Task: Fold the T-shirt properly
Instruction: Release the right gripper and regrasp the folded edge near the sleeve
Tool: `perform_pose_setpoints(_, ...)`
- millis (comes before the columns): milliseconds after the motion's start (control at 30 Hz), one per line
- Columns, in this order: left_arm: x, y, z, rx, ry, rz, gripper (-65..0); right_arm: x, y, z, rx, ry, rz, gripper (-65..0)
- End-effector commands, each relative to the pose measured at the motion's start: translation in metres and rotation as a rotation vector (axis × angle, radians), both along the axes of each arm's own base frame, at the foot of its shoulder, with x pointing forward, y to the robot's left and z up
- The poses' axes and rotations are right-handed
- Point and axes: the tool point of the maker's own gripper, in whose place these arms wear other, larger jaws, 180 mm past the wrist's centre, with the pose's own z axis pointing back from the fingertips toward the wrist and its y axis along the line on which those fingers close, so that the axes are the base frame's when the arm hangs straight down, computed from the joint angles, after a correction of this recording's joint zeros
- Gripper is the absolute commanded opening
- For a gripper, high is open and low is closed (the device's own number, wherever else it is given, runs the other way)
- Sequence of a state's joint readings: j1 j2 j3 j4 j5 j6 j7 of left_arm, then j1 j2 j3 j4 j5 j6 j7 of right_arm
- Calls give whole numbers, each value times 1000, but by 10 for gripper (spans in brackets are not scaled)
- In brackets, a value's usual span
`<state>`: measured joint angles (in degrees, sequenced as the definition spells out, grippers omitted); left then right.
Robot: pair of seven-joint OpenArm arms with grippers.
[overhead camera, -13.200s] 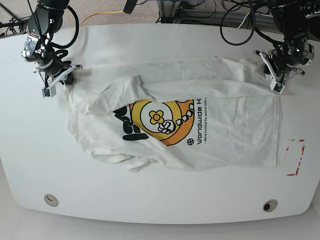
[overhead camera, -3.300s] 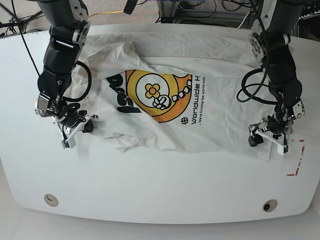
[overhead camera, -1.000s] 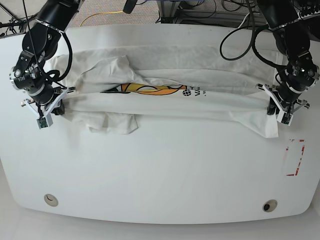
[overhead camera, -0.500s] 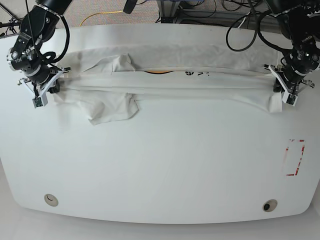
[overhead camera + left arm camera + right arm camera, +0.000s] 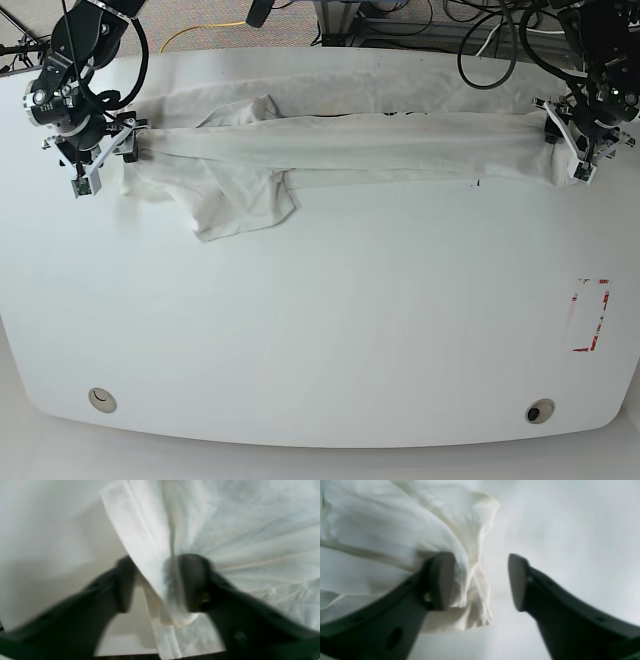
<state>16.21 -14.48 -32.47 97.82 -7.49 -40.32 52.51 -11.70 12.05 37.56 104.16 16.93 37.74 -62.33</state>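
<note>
Cloth of the T-shirt point(image 5: 340, 150), upper frame, looks light and limp; grip its hems. Left pincer point(image 5: 160, 585) and right pincer point(image 5: 480, 580) gape, cloth draped between.

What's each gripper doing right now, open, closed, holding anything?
Left gripper: open, T-shirt edge loose between its fingers.
Right gripper: open, shirt cloth against one finger, not clamped.

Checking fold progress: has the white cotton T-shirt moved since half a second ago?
Yes. The white cotton T-shirt has settled slightly farther from the red-marked rectangle.
</note>
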Motion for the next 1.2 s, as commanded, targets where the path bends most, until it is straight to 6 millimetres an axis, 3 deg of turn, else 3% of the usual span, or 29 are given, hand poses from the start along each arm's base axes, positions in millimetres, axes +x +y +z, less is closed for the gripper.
perform_pose_setpoints(0, 7, 5, 11, 18, -37, -4, -268, 10, -3, 19, -21, -63, 14, -166)
perform_pose_setpoints(33, 7, 5, 11, 17, -36, -4, -267, 11, -3, 25, -32, -79, 16, -135)
perform_pose_setpoints(133, 8, 4, 12, 13, -42, -5, -267, 13, -4, 40, -39, -138, -16, -125)
perform_pose_setpoints(267, 15, 2, 35, 66, -74, -26, -265, 21, 4, 58, -36, -206, -12, -125)
perform_pose_setpoints(467, 26, -14, 62, 54, -139, -60, -265, 32, 38, 65, 93, -264, 78, -136)
perform_pose_setpoints(533, 29, -12, 62, 59, -142, -56, -265, 36, 51, 65, 125, -271, 113, -189)
perform_pose_setpoints(633, 23, -11, 47, 53, -102, -26, -267, 46, 66, 69, 146, -286, 158, -244)
perform_pose_setpoints(900, 6, -2, 7, 61, -2, 26, -267, 88, 96, 57, 276, -255, 146, -78)
perform_pose_setpoints(1033, -2, 1, -8, 40, 38, 42, -267, 107, 94, 50, 312, -232, 130, -78)
perform_pose_setpoints(1167, -3, 2, -10, 38, 44, 44, -267, 124, 101, 30, 356, -159, 147, -78)
